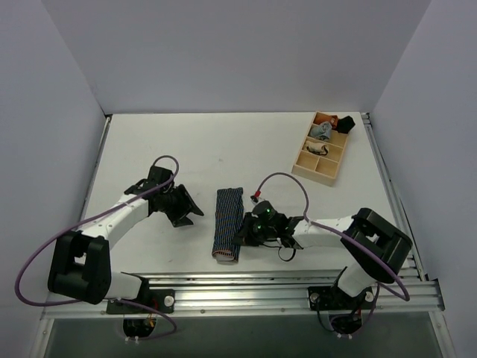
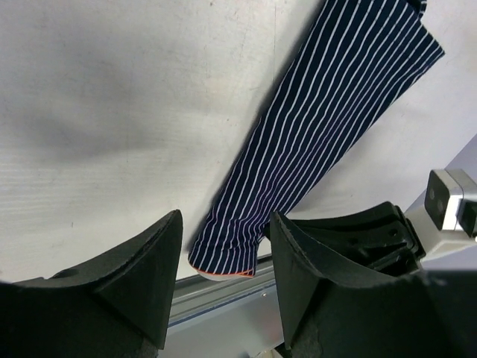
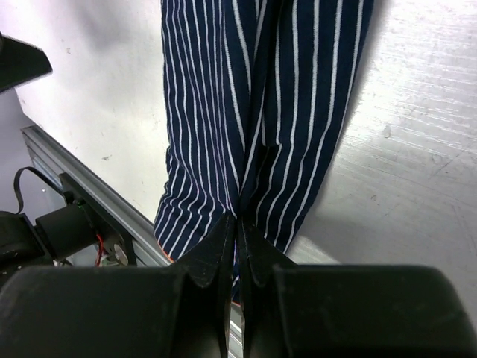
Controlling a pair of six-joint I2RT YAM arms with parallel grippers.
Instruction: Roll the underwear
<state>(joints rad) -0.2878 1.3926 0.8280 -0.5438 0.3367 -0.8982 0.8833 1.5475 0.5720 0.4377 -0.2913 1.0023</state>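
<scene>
- Navy pinstriped cloth, the underwear (image 1: 228,222) (image 2: 328,127) (image 3: 261,112), is folded into a long narrow strip and laid flat on the white table (image 1: 186,145).
- A thin reddish edge is shown at the strip's near end.
- A ridge of cloth on the right side of the underwear, toward its near end, is pinched by the right gripper (image 1: 244,236) (image 3: 238,224). Its jaws are pressed together, with the cloth caught between the tips.
- The left gripper (image 1: 191,216) (image 2: 225,224) is held just left of the underwear and apart from it. Its jaws are spread and nothing is gripped. In the left wrist view the strip's near end is seen through the gap between the fingers (image 2: 149,276).
- A metal rail (image 1: 298,287) is set just beyond the underwear's near end and runs across it.
- A wooden tray (image 1: 313,173) is placed well apart from the underwear, to its far right. Small rolled garments (image 1: 328,128) in grey, orange and black are held in the tray's far compartments.
</scene>
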